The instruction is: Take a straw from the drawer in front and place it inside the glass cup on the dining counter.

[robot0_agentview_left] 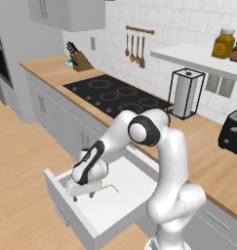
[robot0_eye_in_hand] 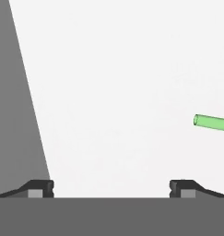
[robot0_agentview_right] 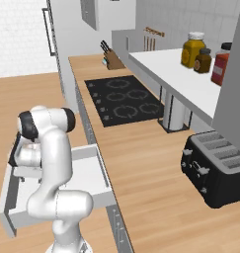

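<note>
Spread gripper [robot0_eye_in_hand: 111, 188] low beside straw [robot0_eye_in_hand: 214, 123]

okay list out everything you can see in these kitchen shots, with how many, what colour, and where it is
straw: one, light green, lying on the white floor of the open drawer
drawer: one, light grey front, white inside, pulled out below the wall counter
wall counter: one, light wood top, grey cabinets beneath
cooktop: one, black, set into the counter
knife block: one, brown, at the counter's far end
hanging utensils: four, brown, on a wall rail
paper towel holder: one, black frame, white roll, beside the cooktop
toaster: one, black, on the counter
jars: three, amber, dark brown and red, on the white shelf
hand: one, white, open, down inside the drawer beside the straw
</note>
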Robot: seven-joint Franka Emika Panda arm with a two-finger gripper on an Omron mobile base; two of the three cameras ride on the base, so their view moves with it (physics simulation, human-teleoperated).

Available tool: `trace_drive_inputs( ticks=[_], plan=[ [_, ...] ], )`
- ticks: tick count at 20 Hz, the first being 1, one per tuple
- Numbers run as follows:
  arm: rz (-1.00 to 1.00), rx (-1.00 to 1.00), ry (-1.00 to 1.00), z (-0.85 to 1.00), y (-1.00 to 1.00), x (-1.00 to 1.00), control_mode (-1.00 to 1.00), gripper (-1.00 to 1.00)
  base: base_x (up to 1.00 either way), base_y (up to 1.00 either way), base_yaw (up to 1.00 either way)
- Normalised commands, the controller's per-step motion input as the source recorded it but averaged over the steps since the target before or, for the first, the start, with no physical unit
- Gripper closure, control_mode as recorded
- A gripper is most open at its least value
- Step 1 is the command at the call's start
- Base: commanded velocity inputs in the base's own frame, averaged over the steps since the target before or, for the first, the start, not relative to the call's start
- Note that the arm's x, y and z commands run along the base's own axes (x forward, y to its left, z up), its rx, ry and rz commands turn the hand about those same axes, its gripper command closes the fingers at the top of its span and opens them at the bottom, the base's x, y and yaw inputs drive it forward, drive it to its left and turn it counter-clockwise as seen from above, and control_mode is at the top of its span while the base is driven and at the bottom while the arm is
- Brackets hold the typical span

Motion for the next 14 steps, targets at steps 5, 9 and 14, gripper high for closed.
trace_drive_inputs(
  ticks=[5, 9, 14],
  plan=[
    [-0.05, -0.15, -0.39, 0.62, -0.27, -0.33, -1.00, -1.00, 0.00, 0.00, 0.00],
    [-0.10, -0.26, -0.41, 0.30, -0.75, 0.00, -1.00, -1.00, 0.00, 0.00, 0.00],
    [-0.07, -0.19, -0.25, 0.00, -0.62, 0.21, -1.00, -1.00, 0.00, 0.00, 0.00]
  ],
)
